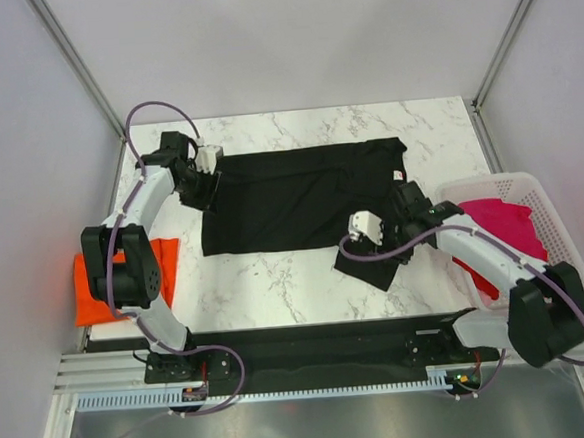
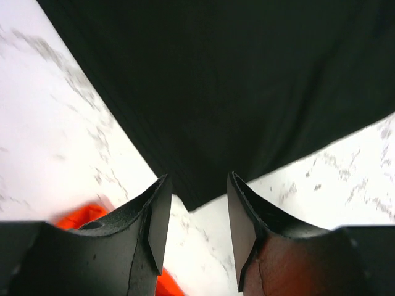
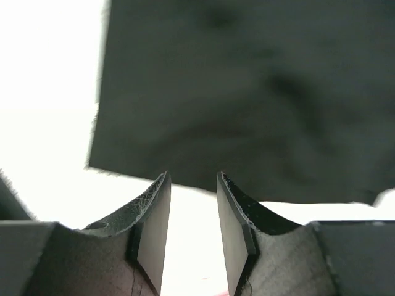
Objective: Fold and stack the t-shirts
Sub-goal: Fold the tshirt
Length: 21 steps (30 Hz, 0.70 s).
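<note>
The black t-shirt lies spread flat on the marble table, with a sleeve sticking out at the lower right. My left gripper is open at the shirt's left edge. In the left wrist view the gripper hangs just above a corner of the black shirt, empty. My right gripper is open over the right sleeve. In the right wrist view the gripper is empty just short of the black cloth's edge. The orange shirt lies folded at the table's left edge. The magenta-pink shirt sits in the basket.
The white slatted basket stands at the table's right edge beside my right arm. A patch of the orange shirt shows behind my left fingers. Grey walls close in the table on both sides and at the back.
</note>
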Each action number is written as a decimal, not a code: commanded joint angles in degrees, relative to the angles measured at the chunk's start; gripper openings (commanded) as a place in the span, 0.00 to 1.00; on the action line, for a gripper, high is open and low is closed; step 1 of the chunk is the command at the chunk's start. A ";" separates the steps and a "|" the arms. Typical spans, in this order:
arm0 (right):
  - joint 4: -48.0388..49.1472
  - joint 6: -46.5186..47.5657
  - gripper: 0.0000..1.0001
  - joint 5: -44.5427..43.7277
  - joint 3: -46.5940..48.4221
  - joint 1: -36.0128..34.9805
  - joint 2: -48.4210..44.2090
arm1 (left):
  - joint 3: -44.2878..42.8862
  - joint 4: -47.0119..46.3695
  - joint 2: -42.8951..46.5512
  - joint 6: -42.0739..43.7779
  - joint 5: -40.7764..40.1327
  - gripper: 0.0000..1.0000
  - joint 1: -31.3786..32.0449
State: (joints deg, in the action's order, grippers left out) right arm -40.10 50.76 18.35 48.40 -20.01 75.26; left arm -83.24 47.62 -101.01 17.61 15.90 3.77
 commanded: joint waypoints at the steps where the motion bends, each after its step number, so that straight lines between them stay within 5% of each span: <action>1: 0.89 7.50 0.43 2.66 -4.97 -4.05 -9.32 | 4.83 0.28 8.01 1.10 -2.10 0.48 -0.25; 11: 3.09 10.75 0.44 -0.06 -14.65 -14.96 -12.69 | 11.08 2.04 9.52 -0.82 0.44 0.44 -2.10; 21: 3.62 14.28 0.43 -3.32 -15.00 -16.46 -8.91 | 12.40 1.60 10.05 -0.47 0.27 0.44 -3.68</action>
State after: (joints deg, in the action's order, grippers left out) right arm -37.34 62.48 15.11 33.23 -36.16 66.19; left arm -71.11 49.76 -93.27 17.78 14.26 0.64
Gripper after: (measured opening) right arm 0.433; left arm 0.437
